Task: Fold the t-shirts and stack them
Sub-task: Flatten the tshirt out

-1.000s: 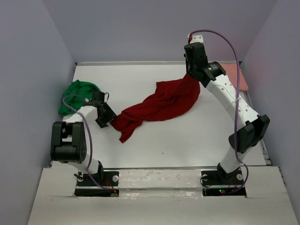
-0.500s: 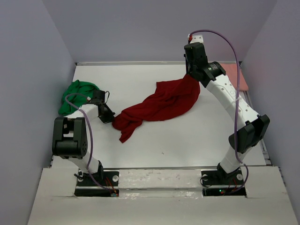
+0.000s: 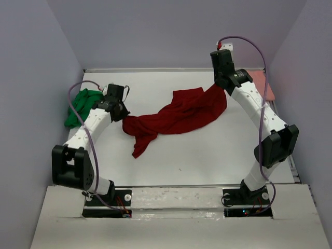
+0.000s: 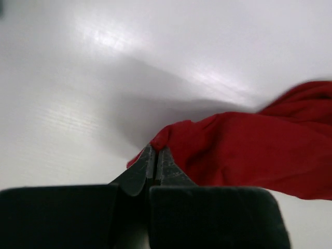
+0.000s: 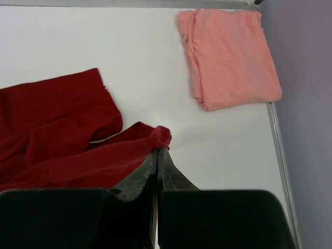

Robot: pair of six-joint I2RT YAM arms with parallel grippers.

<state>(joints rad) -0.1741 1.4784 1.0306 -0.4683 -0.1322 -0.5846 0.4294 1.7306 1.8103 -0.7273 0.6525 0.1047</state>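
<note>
**Operator:** While the dark red shirt (image 3: pixel 176 115) lies bunched across the middle of the table (image 3: pixel 207 161), where does each arm stand on it?

**Technician:** The left gripper (image 4: pixel 155 155) is clamped on the shirt's left end, near the crumpled green shirt (image 3: pixel 83 106). The right gripper (image 5: pixel 157 152) is clamped on the far right corner. The folded salmon pink shirt (image 5: pixel 228 57) lies apart from it at the table's far right corner.

**Operator:** What does the spreading step require?

**Technician:** Judged from this layout, both ends should be raised together and drawn apart evenly until the cloth hangs without twists. The shirt is then lowered flat onto bare table between the other two shirts. An uneven pull risks slipping a thin pinch.

**Operator:** What cannot be confirmed?

**Technician:** Which parts of the shirt are pinched, whether hem, sleeve or shoulder, cannot be told, because the folds conceal them. The depth of cloth between the jaws is hidden by the fingers in both wrist views. From above, the left arm covers part of the green shirt and the right arm covers most of the pink one.
</note>
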